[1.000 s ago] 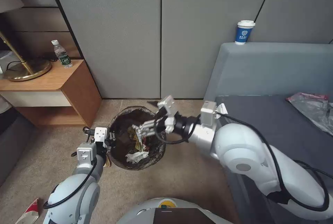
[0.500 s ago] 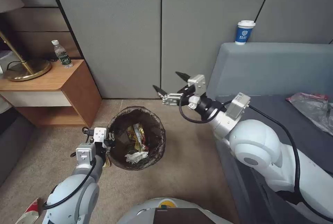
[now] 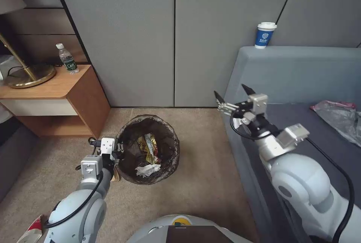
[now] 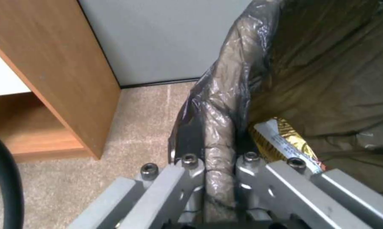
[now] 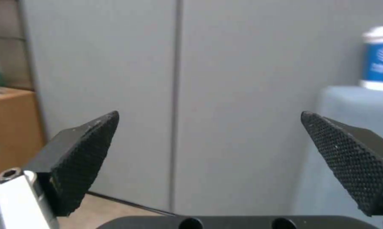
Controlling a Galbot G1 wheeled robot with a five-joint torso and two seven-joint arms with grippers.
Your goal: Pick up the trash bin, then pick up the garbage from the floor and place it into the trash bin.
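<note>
The trash bin (image 3: 129,137), lined with a dark bag, hangs just above the carpet with my left gripper (image 3: 119,148) shut on its left rim (image 4: 219,127). Inside lie garbage pieces: yellow snack wrappers (image 3: 147,145) and a white tissue (image 3: 148,169); one yellow wrapper (image 4: 280,140) shows in the left wrist view. A red-white paper cup (image 3: 32,230) lies on the floor at the lower left corner. My right gripper (image 3: 231,93) is open and holds nothing, raised by the grey sofa's end; its black fingertips (image 5: 87,149) stand wide apart.
A wooden side table (image 3: 56,92) with a green-labelled bottle (image 3: 67,59) and a brass lamp base (image 3: 28,74) stands at the left. The grey sofa (image 3: 301,81) fills the right, with a blue-and-white lidded cup (image 3: 265,35) on its back and a clear plastic bag (image 3: 338,117) on the seat.
My right gripper has moved away from above the bin, still open, and swung right to the sofa's end, leaving a wrapper inside. The left gripper and bin have stayed put.
</note>
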